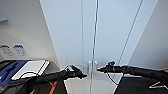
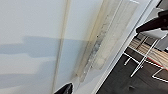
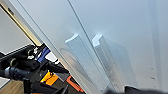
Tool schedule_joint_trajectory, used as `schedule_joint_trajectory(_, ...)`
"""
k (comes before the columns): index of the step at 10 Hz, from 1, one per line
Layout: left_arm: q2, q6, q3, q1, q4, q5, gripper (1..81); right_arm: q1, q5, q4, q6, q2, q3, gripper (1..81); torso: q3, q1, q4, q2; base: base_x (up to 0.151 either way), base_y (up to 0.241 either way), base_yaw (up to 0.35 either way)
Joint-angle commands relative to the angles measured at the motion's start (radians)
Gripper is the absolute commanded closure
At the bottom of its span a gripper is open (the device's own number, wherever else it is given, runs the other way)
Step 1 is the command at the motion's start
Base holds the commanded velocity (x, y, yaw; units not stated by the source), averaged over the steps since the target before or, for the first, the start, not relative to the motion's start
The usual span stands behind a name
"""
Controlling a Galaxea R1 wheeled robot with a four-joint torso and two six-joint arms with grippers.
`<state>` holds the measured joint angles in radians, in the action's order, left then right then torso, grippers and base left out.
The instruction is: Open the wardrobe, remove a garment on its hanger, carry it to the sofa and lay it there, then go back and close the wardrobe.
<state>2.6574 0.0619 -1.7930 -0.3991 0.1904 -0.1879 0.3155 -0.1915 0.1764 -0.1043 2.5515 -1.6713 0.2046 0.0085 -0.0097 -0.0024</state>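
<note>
Both grippers, left [image 1: 83,75] and right [image 1: 98,69], are flanking the wardrobe [image 1: 110,32] handles [image 1: 92,67] (left fingers open, right finger state unreadable). Doors: rigid, smooth; probably best pulled by the handles.

A: Can anyone see the whole wardrobe [image 1: 110,32]?
B: No. Its top and bottom are cut off in the head view.
A: And the left gripper [image 1: 83,74], just beside the handles [image 1: 92,67]?
B: Blurry, but its fingers stand open.
A: The right gripper [image 1: 99,69], on the handles' other side?
B: A dark blur too, finger state unreadable.
A: The two little signs [image 1: 13,50], well left of the wardrobe?
B: Their words are too small to read.
</note>
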Motion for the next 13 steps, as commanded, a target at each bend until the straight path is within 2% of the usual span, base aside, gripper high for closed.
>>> schedule_joint_trajectory(1,0.003,0.003,0.001,0.157,0.008,-0.008,1.0,-0.164,0.029,0.011,-0.006,0.02,-0.008,1.0,0.0,0.0,0.0,0.0,0.0,0.0,0.0)
schedule_joint_trajectory(7,0.067,0.003,-0.109,0.157,0.014,-0.01,1.0,-0.173,0.023,0.003,-0.006,0.115,-0.161,1.0,0.0,0.0,0.0,0.0,0.0,0.0,0.0)
schedule_joint_trajectory(13,0.17,0.001,-0.24,0.17,0.024,-0.008,1.0,-0.18,0.024,0.005,0.001,0.153,-0.188,1.0,0.0,0.0,0.0,0.0,0.0,0.0,0.0)
